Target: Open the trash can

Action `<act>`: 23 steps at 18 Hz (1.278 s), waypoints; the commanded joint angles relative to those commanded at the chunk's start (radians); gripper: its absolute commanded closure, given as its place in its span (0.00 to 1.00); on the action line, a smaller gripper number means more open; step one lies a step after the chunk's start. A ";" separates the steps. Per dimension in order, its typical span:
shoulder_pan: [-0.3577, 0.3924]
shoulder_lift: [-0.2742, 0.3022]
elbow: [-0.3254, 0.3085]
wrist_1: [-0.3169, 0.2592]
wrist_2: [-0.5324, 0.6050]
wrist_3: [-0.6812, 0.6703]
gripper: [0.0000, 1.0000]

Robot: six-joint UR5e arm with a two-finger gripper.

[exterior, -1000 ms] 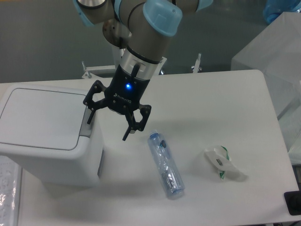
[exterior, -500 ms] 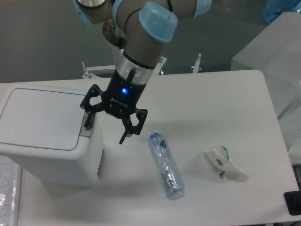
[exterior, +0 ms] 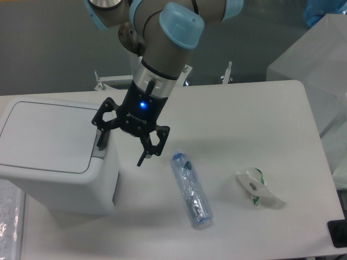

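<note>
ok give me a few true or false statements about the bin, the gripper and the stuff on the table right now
1. The trash can has its lid down flat. True.
2. The gripper is shut on the plastic bottle. False: its fingers are spread open and empty, and the bottle lies on the table to its right.
3. One gripper finger is over the grey tab at the lid's right edge. True.
4. The bottle stands upright. False: it lies on its side.
5. The crumpled white wrapper sits on the trash can lid. False: it is on the table, right of the bottle.
</note>
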 joint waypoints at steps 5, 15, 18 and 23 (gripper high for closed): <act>0.000 -0.003 0.002 0.000 0.002 0.000 0.00; 0.000 -0.002 0.027 0.000 0.002 0.002 0.00; 0.005 -0.005 0.067 0.029 0.002 0.006 0.00; 0.052 -0.037 0.113 0.092 0.003 0.057 0.00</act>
